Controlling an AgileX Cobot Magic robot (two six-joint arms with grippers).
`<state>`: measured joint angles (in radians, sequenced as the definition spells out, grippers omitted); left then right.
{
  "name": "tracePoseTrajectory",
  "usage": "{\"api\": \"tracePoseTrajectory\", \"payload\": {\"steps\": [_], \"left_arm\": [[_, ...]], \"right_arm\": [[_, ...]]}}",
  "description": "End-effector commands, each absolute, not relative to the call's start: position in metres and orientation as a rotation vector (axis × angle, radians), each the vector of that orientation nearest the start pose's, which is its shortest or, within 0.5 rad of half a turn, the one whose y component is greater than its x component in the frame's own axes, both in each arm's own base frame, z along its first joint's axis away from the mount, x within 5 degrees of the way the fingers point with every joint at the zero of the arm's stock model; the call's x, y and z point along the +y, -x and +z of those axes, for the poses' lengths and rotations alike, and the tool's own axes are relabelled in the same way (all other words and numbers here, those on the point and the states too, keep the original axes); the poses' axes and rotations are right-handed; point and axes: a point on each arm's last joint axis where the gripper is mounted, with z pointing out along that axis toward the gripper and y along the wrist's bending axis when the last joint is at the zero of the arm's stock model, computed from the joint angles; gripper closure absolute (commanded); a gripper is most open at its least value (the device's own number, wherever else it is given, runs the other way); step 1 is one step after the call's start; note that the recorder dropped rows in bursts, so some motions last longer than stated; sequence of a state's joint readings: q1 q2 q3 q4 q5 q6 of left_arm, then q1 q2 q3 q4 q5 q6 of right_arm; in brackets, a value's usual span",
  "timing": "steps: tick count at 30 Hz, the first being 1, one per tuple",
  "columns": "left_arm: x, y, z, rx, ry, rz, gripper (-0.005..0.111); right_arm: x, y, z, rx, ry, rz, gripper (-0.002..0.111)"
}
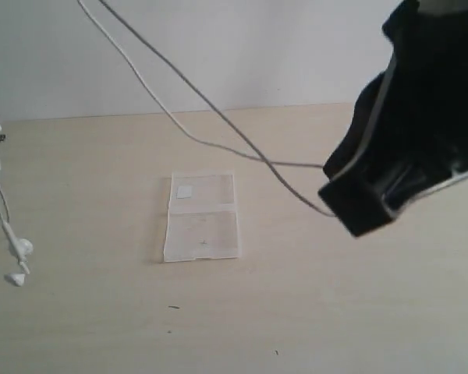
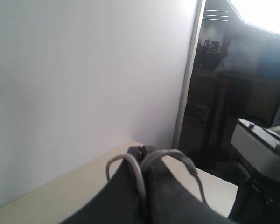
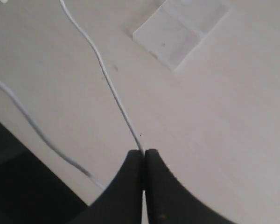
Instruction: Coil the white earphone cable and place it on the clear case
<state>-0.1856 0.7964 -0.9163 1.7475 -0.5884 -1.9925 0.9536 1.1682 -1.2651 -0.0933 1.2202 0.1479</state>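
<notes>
The white earphone cable runs in two thin strands from the upper left of the exterior view down to my right gripper, which is shut on it above the table. The two earbuds dangle at the far left, close to the tabletop. The clear case lies flat and open on the table, left of the right gripper, with a small white sticker on its far panel. In the right wrist view the cable enters the shut right gripper, and the case lies beyond. My left gripper is shut on the cable, which loops over both fingers.
A white wall stands behind the light wooden table. The right wrist view shows the table's edge with dark floor beyond it. Past the table corner, the left wrist view shows dark furniture and a white box.
</notes>
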Motion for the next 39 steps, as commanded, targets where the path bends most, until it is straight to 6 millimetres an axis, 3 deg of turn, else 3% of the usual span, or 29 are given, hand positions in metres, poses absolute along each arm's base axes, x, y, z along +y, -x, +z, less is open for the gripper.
{"api": "tracePoseTrajectory", "payload": {"steps": [1,5,22,24,26,29,30,39], "left_arm": [[-0.076,-0.133,0.435,1.461,-0.461,-0.753,0.107],[-0.076,-0.133,0.435,1.461,-0.462,-0.754,0.107],[-0.076,-0.133,0.435,1.462,-0.458,-0.756,0.107],[-0.076,-0.133,0.434,1.464,-0.458,-0.757,0.107],[-0.075,-0.133,0.435,1.463,-0.45,-0.751,0.107],[-0.075,-0.134,0.435,1.462,-0.448,-0.748,0.107],[-0.075,-0.134,0.435,1.462,-0.445,-0.739,0.107],[-0.079,-0.155,0.422,1.537,-0.442,-0.76,0.107]], "right_arm": [[0.184,-0.127,0.377,2.337,1.124,0.427,0.108],[0.201,-0.13,0.367,2.329,1.187,0.518,0.108],[0.255,-0.169,0.288,2.518,1.301,0.39,0.108],[0.257,-0.17,0.285,2.519,1.309,0.387,0.101],[0.255,-0.169,0.287,2.521,1.312,0.386,0.082],[0.248,-0.164,0.303,2.476,1.29,0.415,0.044],[0.245,-0.161,0.309,2.468,1.262,0.431,0.039],[0.209,-0.137,0.379,2.192,1.058,0.618,0.038]]}}
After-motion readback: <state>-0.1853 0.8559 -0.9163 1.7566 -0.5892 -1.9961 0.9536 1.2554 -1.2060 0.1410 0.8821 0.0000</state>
